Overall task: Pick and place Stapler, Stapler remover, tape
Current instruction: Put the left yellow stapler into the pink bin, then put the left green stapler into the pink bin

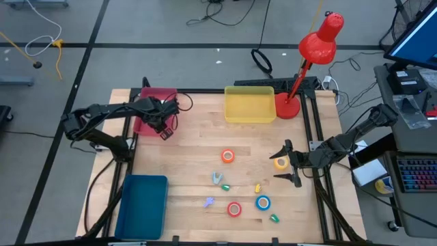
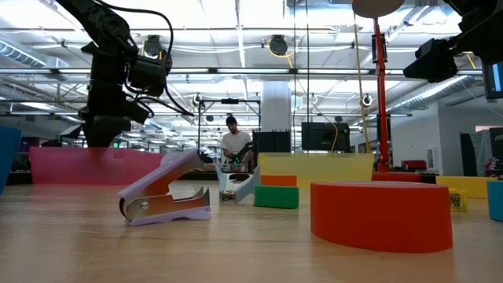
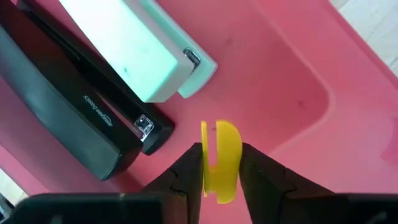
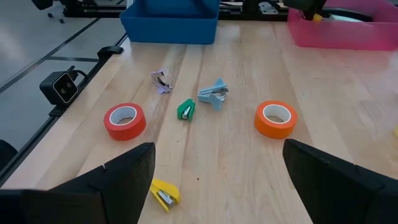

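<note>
right claw hung open beside yellow tape, right table edge. four tape rolls on open mid-table: red, blue, yellow, orange. left claw gripped yellow stapler over pink tray, two staplers inside.

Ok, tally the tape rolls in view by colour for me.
Orange tape: 1
Red tape: 1
Blue tape: 1
Yellow tape: 1
Total: 4
</note>
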Motion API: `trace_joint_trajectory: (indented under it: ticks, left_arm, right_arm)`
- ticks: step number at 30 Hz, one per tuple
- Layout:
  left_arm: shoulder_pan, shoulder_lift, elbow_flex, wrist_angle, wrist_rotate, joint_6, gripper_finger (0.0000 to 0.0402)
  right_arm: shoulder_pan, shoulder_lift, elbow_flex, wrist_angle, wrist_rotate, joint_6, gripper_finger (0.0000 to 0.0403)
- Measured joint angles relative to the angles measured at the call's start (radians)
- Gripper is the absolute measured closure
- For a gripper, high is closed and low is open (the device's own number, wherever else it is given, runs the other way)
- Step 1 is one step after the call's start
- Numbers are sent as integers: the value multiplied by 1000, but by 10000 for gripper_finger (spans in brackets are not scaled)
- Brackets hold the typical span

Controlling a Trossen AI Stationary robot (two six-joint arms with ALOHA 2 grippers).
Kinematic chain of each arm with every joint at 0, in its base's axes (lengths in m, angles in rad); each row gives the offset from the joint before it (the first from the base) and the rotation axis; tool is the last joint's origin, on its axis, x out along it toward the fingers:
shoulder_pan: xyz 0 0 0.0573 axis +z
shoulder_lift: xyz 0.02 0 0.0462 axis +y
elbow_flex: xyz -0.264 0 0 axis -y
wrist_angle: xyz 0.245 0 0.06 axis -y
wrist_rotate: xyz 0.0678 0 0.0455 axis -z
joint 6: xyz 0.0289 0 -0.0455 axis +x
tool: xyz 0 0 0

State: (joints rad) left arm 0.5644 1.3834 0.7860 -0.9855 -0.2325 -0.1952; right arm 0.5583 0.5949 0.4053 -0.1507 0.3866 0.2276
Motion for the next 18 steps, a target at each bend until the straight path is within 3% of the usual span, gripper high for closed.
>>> trace_joint_trajectory:
  ticks: [10, 18]
  left_arm:
    - [0, 0, 0, -1, 0, -9, 204]
    - [-9, -5, 78, -32, 19, -37, 184]
  right_arm:
    - [0, 0, 0, 5, 0, 0, 58]
    - [0, 0, 0, 19, 0, -3, 59]
